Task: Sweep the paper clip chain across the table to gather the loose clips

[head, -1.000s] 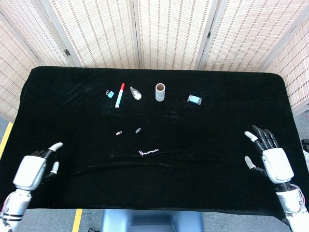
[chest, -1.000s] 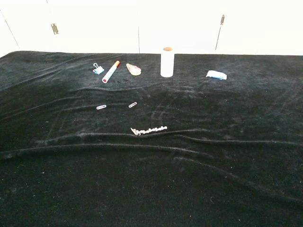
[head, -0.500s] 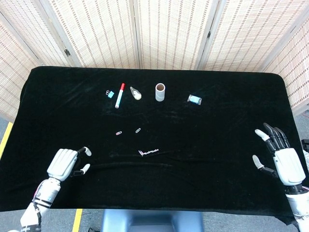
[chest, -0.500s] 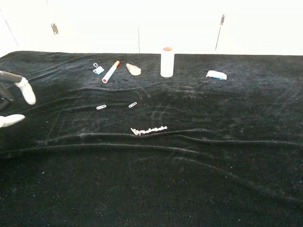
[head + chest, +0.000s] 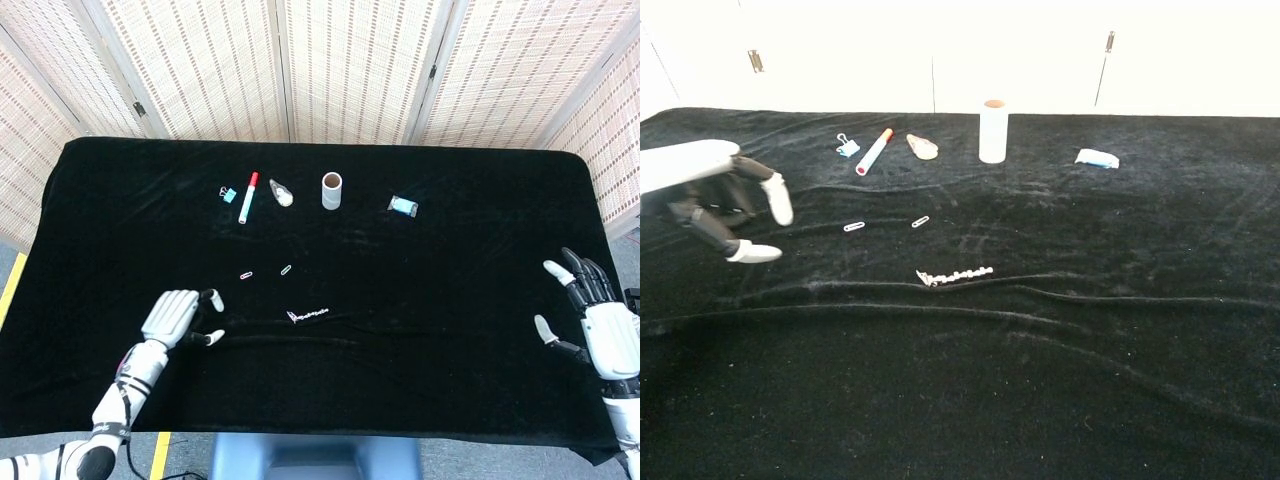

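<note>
1. I am holding my left hand point(image 5: 178, 318) over the black tablecloth point(image 5: 450, 300), near the front edge on the left side, with its fingers spread apart and nothing in them.
2. In the chest view the same left hand point(image 5: 715, 195) is hanging above the cloth with its fingers curving downward, and I cannot tell whether the fingertips are touching the fabric.
3. The paper clip chain point(image 5: 309, 316) is lying near the middle of the table, stretched in a short line, to the right of my left hand and apart from it.
4. Two loose clips are lying side by side just behind the chain: the left clip point(image 5: 245, 274) and the right clip point(image 5: 286, 270), both apart from the chain.
5. I am keeping my right hand point(image 5: 600, 322) at the far right edge of the table, fingers wide and holding nothing; only the head view is showing it.
6. Along the back of the table a blue binder clip point(image 5: 227, 192), a red-capped marker point(image 5: 247, 197), a small beige object point(image 5: 282, 192), a cardboard tube point(image 5: 331, 190) standing upright, and a small blue packet point(image 5: 402, 206) are sitting in a row.
</note>
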Action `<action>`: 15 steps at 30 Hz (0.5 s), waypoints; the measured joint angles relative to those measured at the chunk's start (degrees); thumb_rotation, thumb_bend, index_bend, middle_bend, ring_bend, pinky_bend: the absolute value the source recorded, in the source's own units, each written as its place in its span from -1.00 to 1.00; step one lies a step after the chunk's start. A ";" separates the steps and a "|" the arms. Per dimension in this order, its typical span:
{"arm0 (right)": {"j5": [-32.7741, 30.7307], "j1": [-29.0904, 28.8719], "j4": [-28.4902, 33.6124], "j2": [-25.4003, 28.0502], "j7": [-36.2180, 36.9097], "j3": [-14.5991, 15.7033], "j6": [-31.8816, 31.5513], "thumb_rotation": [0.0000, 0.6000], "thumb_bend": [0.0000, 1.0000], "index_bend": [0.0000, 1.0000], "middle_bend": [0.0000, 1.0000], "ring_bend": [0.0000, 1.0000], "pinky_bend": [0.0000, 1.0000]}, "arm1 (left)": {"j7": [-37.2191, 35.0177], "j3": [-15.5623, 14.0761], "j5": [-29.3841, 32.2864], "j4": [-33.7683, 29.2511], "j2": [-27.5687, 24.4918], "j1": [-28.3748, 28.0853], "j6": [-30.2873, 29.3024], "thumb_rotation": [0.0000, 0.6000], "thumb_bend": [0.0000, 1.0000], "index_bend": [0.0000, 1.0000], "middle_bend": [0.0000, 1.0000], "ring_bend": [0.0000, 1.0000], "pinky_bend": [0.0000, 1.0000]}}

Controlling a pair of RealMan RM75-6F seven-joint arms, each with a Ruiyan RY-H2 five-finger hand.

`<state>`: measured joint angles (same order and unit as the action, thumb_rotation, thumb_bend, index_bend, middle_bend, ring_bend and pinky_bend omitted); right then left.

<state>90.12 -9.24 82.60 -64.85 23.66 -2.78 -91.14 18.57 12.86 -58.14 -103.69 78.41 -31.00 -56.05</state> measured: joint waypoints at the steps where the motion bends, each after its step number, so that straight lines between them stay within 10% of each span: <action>1: -0.19 0.04 -0.12 0.06 0.27 -0.16 0.14 1.00 -0.18 -0.77 -1.00 -1.00 -1.00 | -0.14 0.28 0.86 0.40 0.57 -1.01 0.95 1.00 -0.46 -0.01 0.91 1.00 1.00; 15: -1.88 1.14 -1.47 0.52 3.07 -1.44 0.90 1.00 -0.18 -0.77 -1.00 -1.00 -1.00 | -4.55 1.25 3.33 6.72 5.83 -7.88 6.48 1.00 -0.30 -0.05 0.92 1.00 1.00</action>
<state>88.23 -8.10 81.13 -64.33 26.73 -4.22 -90.24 14.02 14.11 -54.80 -96.97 84.24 -38.89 -49.57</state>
